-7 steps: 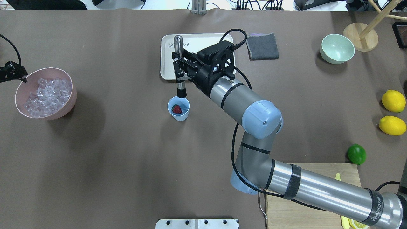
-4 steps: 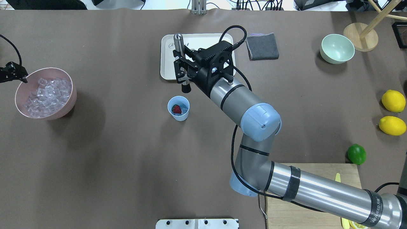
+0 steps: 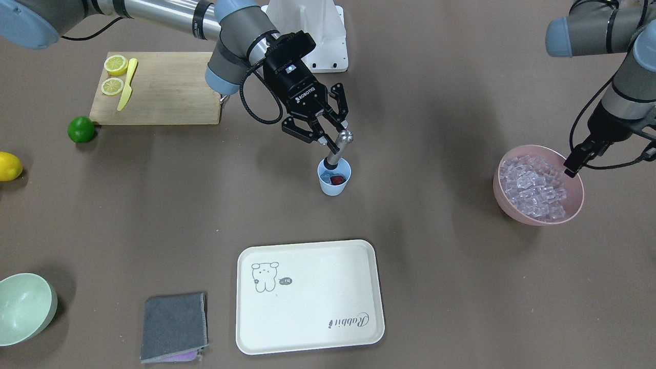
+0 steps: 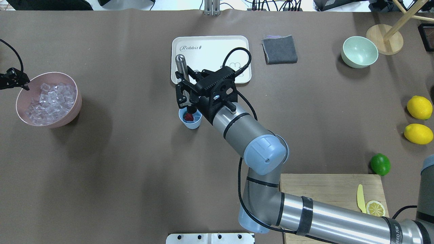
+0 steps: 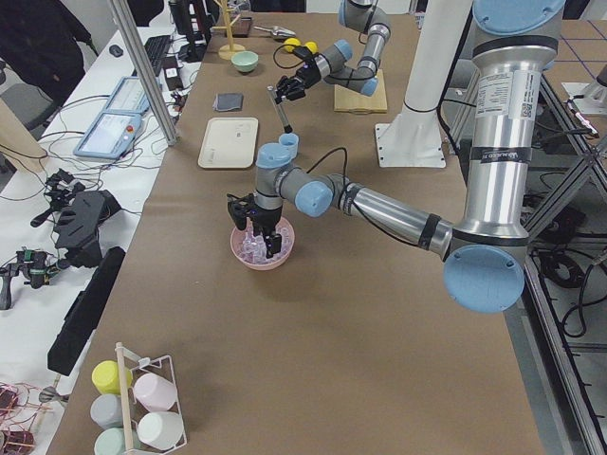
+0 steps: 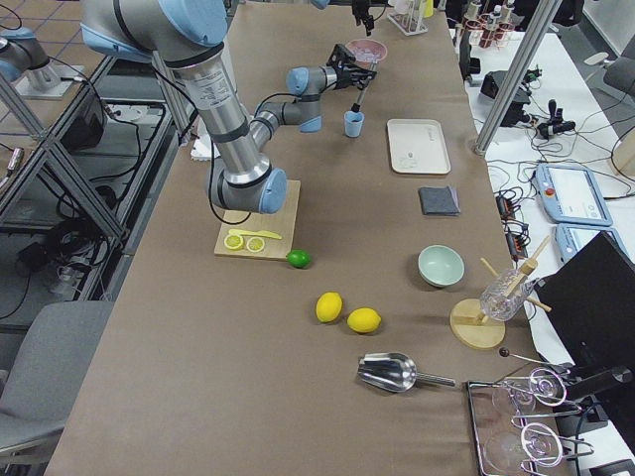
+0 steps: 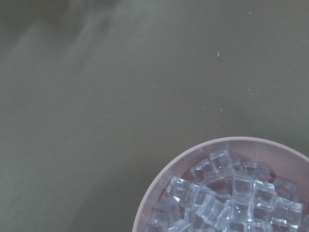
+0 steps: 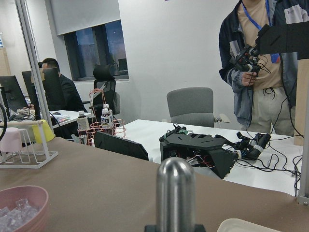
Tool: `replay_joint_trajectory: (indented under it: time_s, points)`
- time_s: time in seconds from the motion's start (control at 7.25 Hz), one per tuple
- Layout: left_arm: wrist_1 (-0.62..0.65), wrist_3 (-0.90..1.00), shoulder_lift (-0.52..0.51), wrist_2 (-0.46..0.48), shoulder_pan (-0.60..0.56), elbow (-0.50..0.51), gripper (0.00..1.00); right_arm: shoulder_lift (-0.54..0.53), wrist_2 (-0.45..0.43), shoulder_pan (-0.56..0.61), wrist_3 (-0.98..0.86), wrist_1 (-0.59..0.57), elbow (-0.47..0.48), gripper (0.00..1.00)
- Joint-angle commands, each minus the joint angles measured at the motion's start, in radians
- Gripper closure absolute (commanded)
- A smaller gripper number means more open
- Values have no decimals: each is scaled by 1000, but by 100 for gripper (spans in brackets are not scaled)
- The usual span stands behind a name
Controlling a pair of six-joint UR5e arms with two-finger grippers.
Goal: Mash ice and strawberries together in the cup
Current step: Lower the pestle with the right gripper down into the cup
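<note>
The light-blue cup (image 4: 194, 124) stands at the table's middle, just in front of the tray; it also shows in the front view (image 3: 333, 188). A red strawberry (image 4: 188, 117) lies in it; I cannot make out ice in the cup. My right gripper (image 4: 184, 93) is shut on a steel muddler (image 4: 180, 62), tilted, with its black tip just above the cup. More ice (image 4: 51, 101) fills a pink bowl (image 4: 73, 115) at the far left. My left gripper (image 4: 15, 80) hovers at that bowl's far rim and looks open and empty.
A white tray (image 4: 210, 51) lies behind the cup, a grey cloth (image 4: 279, 49) and a pale green bowl (image 4: 359, 52) to its right. Two lemons (image 4: 419, 107), a lime (image 4: 380, 164) and a cutting board (image 4: 332, 189) with a knife are at the right.
My right gripper has swung from over the tray's edge back over the cup, and the muddler's tip now hangs just above the cup. The left gripper has barely moved.
</note>
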Motion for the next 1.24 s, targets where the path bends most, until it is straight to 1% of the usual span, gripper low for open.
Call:
replay_joint_trajectory:
  time_s: [0.0, 1.1]
  points:
    - [1, 0, 1, 0, 0, -1, 3, 7, -9, -14, -2, 1, -3, 100]
    - [0, 0, -2, 0, 1, 13, 3, 43, -14, -12, -2, -6, -39, 100]
